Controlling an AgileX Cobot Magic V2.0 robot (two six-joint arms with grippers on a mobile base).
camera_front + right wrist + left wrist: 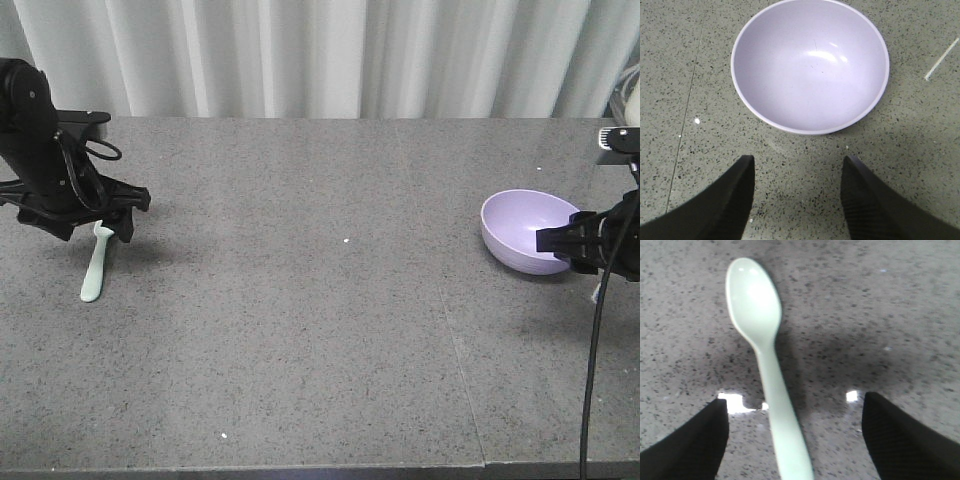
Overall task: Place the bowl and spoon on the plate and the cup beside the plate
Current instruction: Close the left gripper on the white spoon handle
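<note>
My left gripper (pixel 794 399) has its jaws spread wide and grips nothing. The spoon (pixel 755 305) lies flat on the table (pixel 320 300), its handle running between the two fingers (pixel 695 440) without touching either, its scoop end pointing away from them. From the front view this pair sits at the table's left end.

My right gripper (pixel 797 159) is likewise well open and holds nothing. The bowl (pixel 810 65) stands upright just ahead of its fingertips (pixel 735 190), apart from them, with bare tabletop between. In the front view the bowl is at the right end, far from the spoon. A pale curtain (pixel 320 55) hangs behind the table.
</note>
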